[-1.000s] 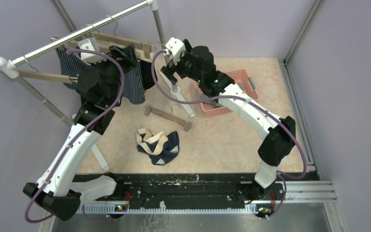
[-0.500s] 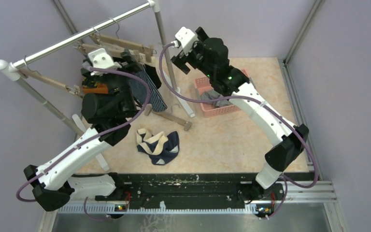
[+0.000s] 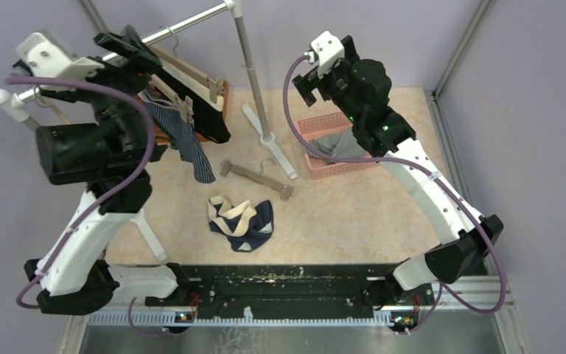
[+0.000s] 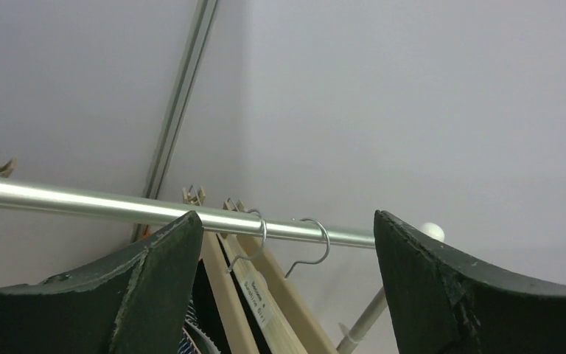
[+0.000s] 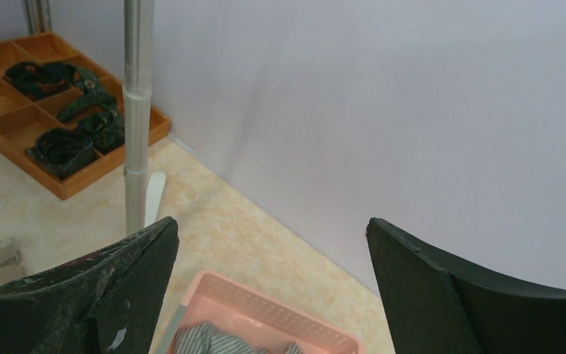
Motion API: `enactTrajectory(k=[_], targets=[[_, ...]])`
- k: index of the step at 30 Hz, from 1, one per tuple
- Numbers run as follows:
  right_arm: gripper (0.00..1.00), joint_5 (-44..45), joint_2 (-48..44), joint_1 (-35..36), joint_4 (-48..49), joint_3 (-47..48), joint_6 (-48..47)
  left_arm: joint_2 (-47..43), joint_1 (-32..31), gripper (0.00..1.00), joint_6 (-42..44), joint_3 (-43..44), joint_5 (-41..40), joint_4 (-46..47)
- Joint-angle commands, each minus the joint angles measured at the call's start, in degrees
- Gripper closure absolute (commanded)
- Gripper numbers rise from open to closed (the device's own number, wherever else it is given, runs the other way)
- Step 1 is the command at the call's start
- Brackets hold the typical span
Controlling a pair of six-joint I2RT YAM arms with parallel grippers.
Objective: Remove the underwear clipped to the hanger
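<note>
From above, the left gripper (image 3: 166,77) is up high by the rail (image 3: 191,21), jaws spread wide, nothing in them. Just below it, a navy-striped pair of underwear (image 3: 190,144) hangs clipped to a wooden hanger (image 3: 195,74) on that rail. Down on the table (image 3: 354,214), a pile of navy underwear with beige waistbands (image 3: 239,221) lies near a loose hanger (image 3: 256,177). Over on the right, the right gripper (image 3: 311,74) hovers above the pink basket (image 3: 341,168), wide open and empty too, and grey striped underwear (image 3: 335,144) lies in that basket. On to the left wrist: its fingers (image 4: 155,295) stand far apart, the rail crosses behind them with two wire hooks (image 4: 315,247) over it, wooden hangers sit below, and a sliver of striped cloth shows at the bottom edge. Right wrist: fingers (image 5: 442,295) wide apart, the basket's rim low between them with striped cloth inside, the stand's pole (image 5: 138,110) to the left, and an orange tray (image 5: 110,166) of dark socks (image 5: 63,147) beyond it.
</note>
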Motion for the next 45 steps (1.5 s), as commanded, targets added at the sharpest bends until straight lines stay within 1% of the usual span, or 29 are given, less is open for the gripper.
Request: enactTrajectory(k=[1, 4, 6, 7, 8, 9, 11, 12, 14, 17, 19, 20, 24, 27, 29, 32, 35, 39, 42, 45], targets=[[0.01, 1.46, -3.12, 0.16, 6.26, -4.26, 2.33, -3.17, -0.25, 0.10, -12.68, 3.47, -3.66, -16.63], [0.01, 1.17, -4.92, 0.16, 7.35, -6.60, 3.20, -2.48, -0.49, 0.10, -11.78, 5.71, -8.22, -18.81], [0.01, 0.91, -6.33, 0.16, 8.82, -8.86, 3.83, -0.26, -0.93, 0.09, -6.70, 8.26, -11.16, -17.23], [0.01, 0.85, -7.05, 0.16, 9.50, -10.05, 4.03, 0.68, -1.02, 0.09, -1.93, 8.51, -12.49, -13.09], [0.01, 0.93, -7.81, 0.16, 10.01, -11.41, 4.09, 1.49, -1.19, 0.08, 4.79, 8.10, -13.51, -7.50], [0.01, 1.10, -8.46, 0.17, 10.31, -12.47, 4.10, 2.07, -1.36, 0.08, 8.85, 7.10, -14.40, -1.25], [0.01, 1.61, -10.01, 0.20, 11.13, -14.59, 4.02, 2.93, -1.43, 0.08, 21.10, 5.00, -16.19, 10.94], [0.01, 1.85, -10.75, 0.17, 11.42, -15.51, 4.01, 3.35, -1.48, 0.07, 25.43, 4.51, -16.95, 15.98], [0.01, 2.53, -11.97, 0.16, 12.05, -17.20, 3.84, 3.99, -1.60, 0.07, 30.04, 4.39, -19.11, 21.28], [0.01, 3.39, -13.04, 0.16, 12.74, -19.30, 3.47, 4.10, -2.19, 0.07, 33.50, 3.98, -21.87, 23.91], [0.01, 3.75, -13.70, 0.16, 12.96, -20.39, 3.19, 3.77, -2.54, 0.07, 39.96, 2.64, -23.65, 33.78], [0.01, 3.90, -14.06, 0.17, 12.96, -20.79, 2.82, 3.70, -2.63, 0.08, 43.21, 2.11, -24.62, 37.26], [0.01, 4.69, -14.67, 0.16, 12.87, -21.43, 2.09, 1.04, -4.63, 0.10, 42.68, -0.94, -25.81, 35.25], [0.01, 4.28, -14.64, 0.21, 12.62, -21.46, 2.08, 0.56, -5.58, 0.09, 42.83, -1.11, -25.79, 35.02], [0.01, 4.16, -14.87, 0.17, 12.97, -22.23, 1.95, -0.68, -6.03, 0.08, 42.89, -2.75, -25.59, 37.81], [0.01, 4.82, -15.11, 0.16, 14.06, -23.33, 1.69, -4.26, -7.92, 0.07, 42.80, -10.57, -25.40, 43.19], [0.01, 4.44, -14.50, 0.19, 14.61, -23.04, 1.63, -6.03, -9.28, 0.06, 43.71, -14.23, -24.49, 44.69], [0.01, 3.07, -13.30, 0.17, 15.29, -22.37, 1.71, -4.81, -10.00, 0.06, 49.28, -11.87, -23.39, 45.42], [0.01, 2.56, -12.54, 0.21, 15.83, -21.97, 1.71, -3.66, -11.41, 0.06, 53.69, -9.01, -23.68, 48.09], [0.01, 2.58, -11.91, 0.17, 16.49, -21.71, 1.72, -2.44, -17.91, 0.05, 55.41, -4.31, -24.99, 45.77]])
